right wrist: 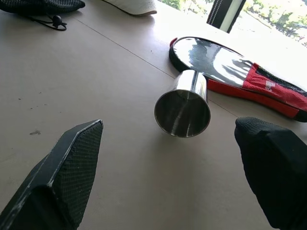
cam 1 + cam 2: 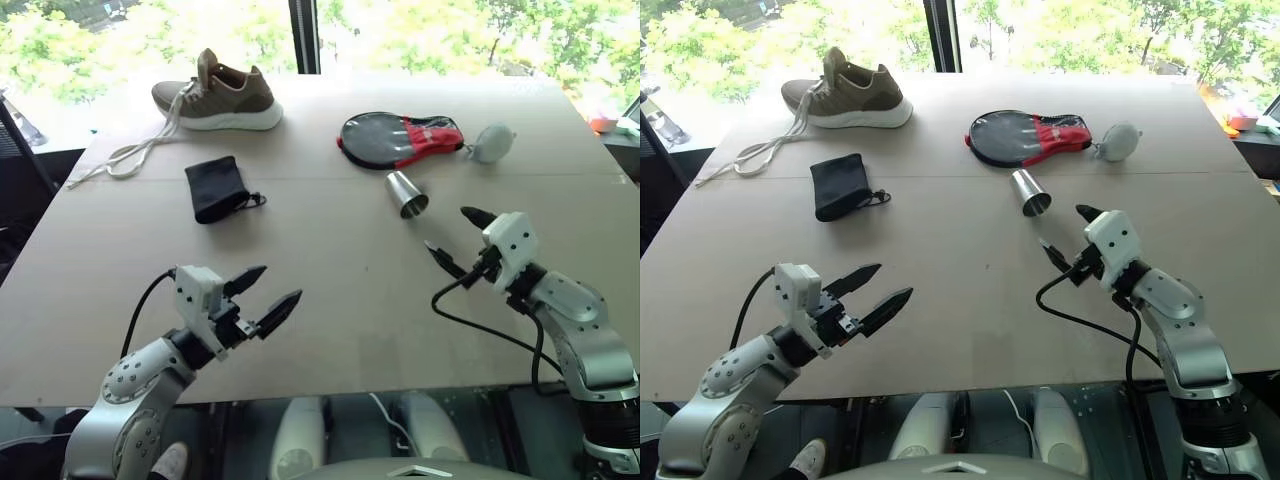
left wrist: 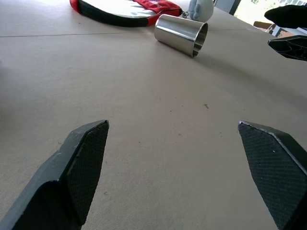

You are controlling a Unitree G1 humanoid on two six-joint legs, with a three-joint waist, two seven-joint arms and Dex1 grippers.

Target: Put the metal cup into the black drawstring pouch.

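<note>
I see the pouch [image 2: 216, 189] flat at upper left, nothing visibly in it, cup [image 2: 407, 194] on its side at centre right, empty, just above my spread right gripper [image 2: 455, 238], left gripper [image 2: 264, 294] spread, lower left

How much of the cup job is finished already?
Nothing is done yet. The metal cup lies on its side on the table, away from the black drawstring pouch, which lies flat. In hand: the right end effector is open, lined up with the cup's mouth but not touching it. The left end effector is open and empty. Left to do: grab the cup, open the pouch, put the cup inside.
</note>
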